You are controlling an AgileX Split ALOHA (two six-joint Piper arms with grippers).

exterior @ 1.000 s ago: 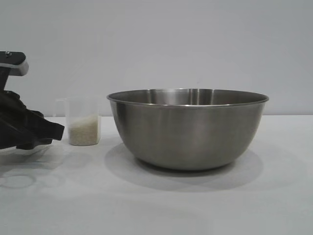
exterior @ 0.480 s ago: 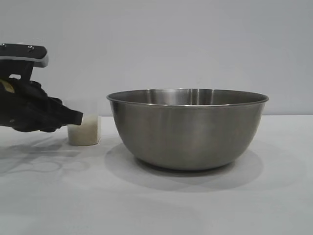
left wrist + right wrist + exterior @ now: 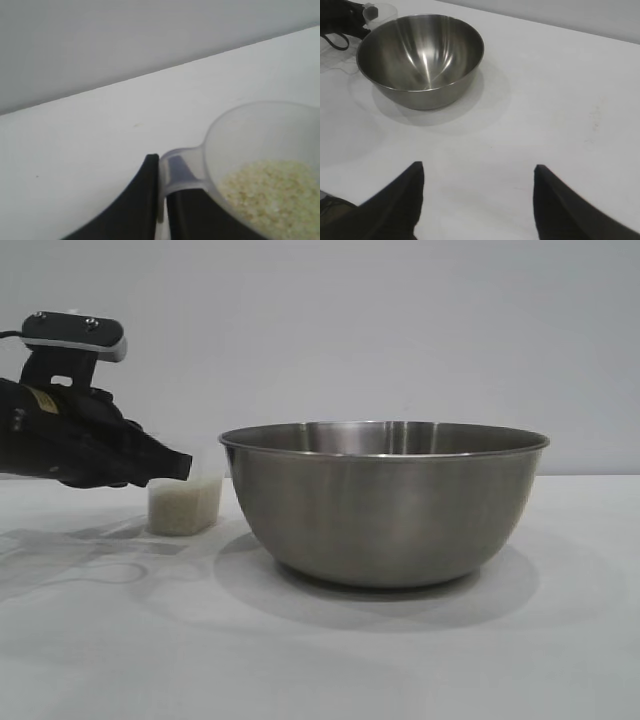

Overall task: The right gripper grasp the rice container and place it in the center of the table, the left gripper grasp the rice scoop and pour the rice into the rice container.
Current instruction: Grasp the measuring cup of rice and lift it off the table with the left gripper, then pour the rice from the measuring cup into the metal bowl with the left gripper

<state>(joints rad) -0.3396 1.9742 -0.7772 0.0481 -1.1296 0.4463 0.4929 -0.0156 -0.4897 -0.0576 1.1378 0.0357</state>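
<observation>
The rice container, a big steel bowl, stands on the white table and is empty inside. Just left of it is the rice scoop, a clear plastic cup partly filled with rice and slightly tilted. My left gripper comes in from the left and is shut on the scoop's loop handle, seen close up in the left wrist view. My right gripper hangs open over bare table, well away from the bowl, holding nothing.
The right wrist view shows the scoop and the left gripper beyond the bowl's far rim. A plain grey wall backs the table. Free tabletop lies in front of and right of the bowl.
My left gripper moved right and upward to the scoop and shut on its handle. The scoop shifted slightly toward the bowl and tipped a little. The bowl stayed put.
</observation>
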